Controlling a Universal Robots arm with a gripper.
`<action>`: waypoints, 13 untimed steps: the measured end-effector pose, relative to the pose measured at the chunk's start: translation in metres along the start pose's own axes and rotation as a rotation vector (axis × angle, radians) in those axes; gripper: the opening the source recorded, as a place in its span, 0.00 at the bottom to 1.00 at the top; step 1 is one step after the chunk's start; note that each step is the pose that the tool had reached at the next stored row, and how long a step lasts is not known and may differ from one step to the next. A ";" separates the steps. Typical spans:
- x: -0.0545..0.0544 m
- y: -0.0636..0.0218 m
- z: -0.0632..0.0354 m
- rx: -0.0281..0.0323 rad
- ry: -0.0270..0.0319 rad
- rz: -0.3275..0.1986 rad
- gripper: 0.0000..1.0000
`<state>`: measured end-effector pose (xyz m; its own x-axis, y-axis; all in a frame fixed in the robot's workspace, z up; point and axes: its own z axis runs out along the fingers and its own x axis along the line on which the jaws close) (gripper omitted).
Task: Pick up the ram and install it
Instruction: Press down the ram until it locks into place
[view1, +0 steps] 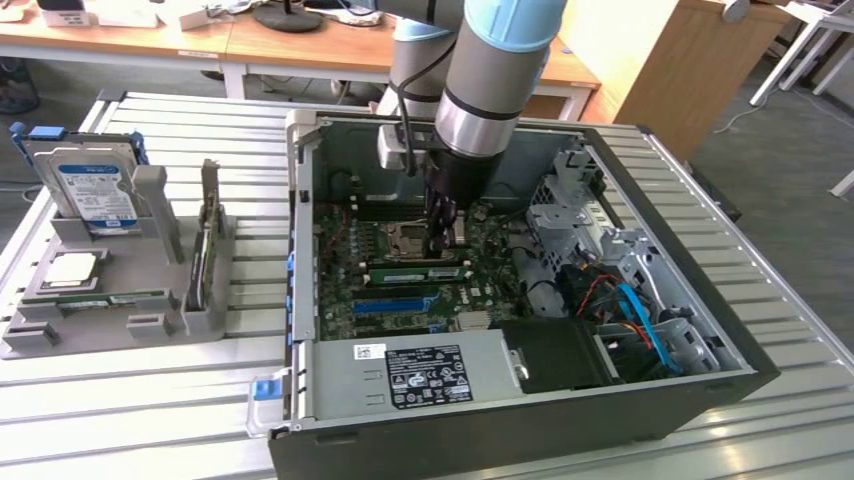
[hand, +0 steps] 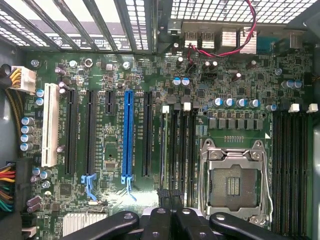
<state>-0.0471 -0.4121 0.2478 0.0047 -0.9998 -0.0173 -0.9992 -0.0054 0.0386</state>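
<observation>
Computer case (view1: 694, 400) with motherboard (hand: 115, 75) inside, ram (view1: 416, 272) seated in slot, end effector (hand: 170, 212) closed above.

Gripper (hand: 171, 212) shut, black fingers (hand: 159, 220) pressed together right over the memory slots (hand: 181, 150) beside the empty CPU socket (hand: 233, 185). Thin ram (hand: 163, 150) stands edge-on in the outermost slot, white clip at its far end. Blue expansion slot (hand: 128, 135), black slots and a white slot (hand: 50, 125) further off. Red wire (hand: 235, 47) loops near the rear ports.
</observation>
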 end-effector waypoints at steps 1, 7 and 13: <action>0.000 0.0000 0.0000 0.0000 0.0000 0.000 0.11; 0.000 0.0000 0.0000 0.0001 -0.0002 0.004 0.11; 0.000 0.0001 0.0000 0.0010 -0.0023 0.058 0.11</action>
<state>-0.0471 -0.4120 0.2478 -0.0537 -0.9984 -0.0174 -0.9978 0.0530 0.0386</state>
